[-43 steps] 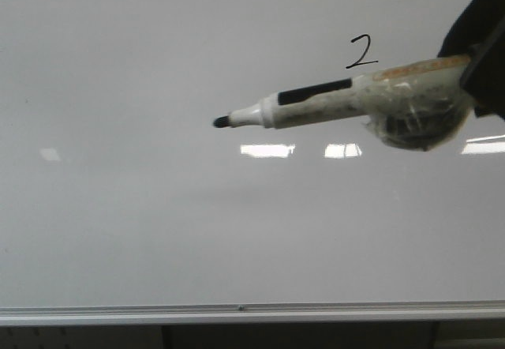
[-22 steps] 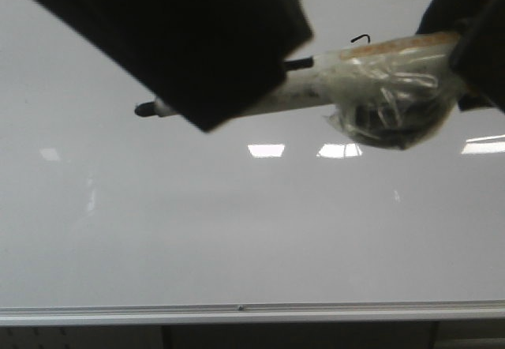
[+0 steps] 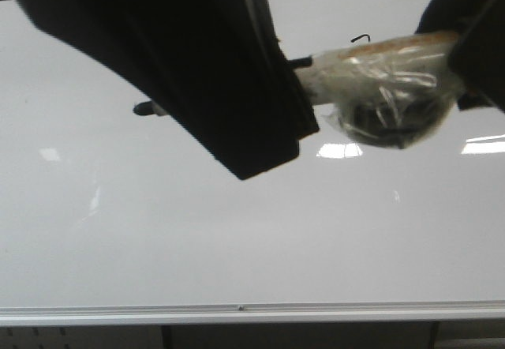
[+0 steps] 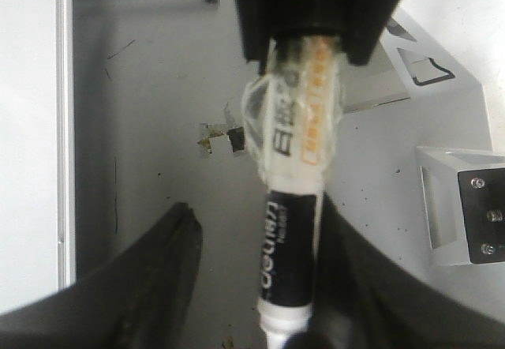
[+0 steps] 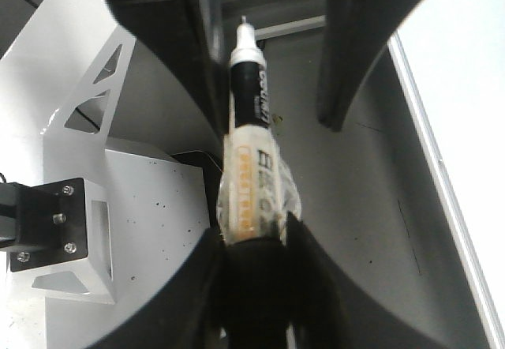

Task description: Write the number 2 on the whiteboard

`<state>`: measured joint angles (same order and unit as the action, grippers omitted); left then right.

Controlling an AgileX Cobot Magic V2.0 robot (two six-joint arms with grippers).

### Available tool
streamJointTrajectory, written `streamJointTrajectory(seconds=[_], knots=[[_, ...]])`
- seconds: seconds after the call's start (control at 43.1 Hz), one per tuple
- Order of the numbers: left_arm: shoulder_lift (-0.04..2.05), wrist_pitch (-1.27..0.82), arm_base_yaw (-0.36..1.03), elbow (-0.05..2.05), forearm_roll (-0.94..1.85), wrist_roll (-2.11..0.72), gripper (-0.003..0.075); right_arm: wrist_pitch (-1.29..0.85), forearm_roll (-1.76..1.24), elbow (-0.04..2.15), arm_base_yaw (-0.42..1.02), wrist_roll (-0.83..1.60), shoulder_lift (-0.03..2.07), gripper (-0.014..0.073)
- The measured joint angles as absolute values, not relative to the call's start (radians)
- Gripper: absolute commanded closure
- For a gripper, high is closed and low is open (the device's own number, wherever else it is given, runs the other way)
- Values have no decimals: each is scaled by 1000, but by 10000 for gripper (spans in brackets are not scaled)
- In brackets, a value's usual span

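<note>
- The whiteboard (image 3: 237,230) fills your front view, with a silver rail along its lower edge.
- Right gripper (image 5: 254,242): clamped on the marker (image 5: 251,140) at its taped rear.
- Left gripper (image 4: 260,286): fingers spread either side of the barrel, not touching.
- The number 2 (image 3: 360,38) is mostly hidden behind the marker.
- Judgement: digit written; next you likely close left for a handover.

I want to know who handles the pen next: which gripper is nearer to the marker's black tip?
Left. The left gripper straddles the marker by its tip end, fingers apart either side. The right gripper is shut on the taped rear, far from the tip.
</note>
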<state>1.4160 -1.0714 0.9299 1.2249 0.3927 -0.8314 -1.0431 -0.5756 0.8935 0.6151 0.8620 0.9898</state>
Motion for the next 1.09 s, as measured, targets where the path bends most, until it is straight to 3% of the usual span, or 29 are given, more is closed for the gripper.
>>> streamJointTrajectory(seconds=[0.302, 0.418, 0.557, 0.627, 0.836, 1.091], knots=[[1416, -1087, 934, 1225, 396, -833, 706, -1035, -569, 894, 615, 860, 990, 517], [1416, -1087, 934, 1225, 396, -833, 741, -1035, -569, 894, 615, 862, 990, 363], [1416, -1081, 934, 1225, 394, -833, 741, -1039, -571, 894, 615, 862, 990, 60], [1416, -1077, 934, 1225, 393, -833, 741, -1044, -566, 896, 613, 860, 990, -15], [1416, -1107, 934, 1225, 320, -785, 741, -1080, -415, 944, 541, 714, 923, -20], [1391, -1114, 841, 1225, -35, -301, 741, -1108, -161, 950, 412, 448, 779, -20]])
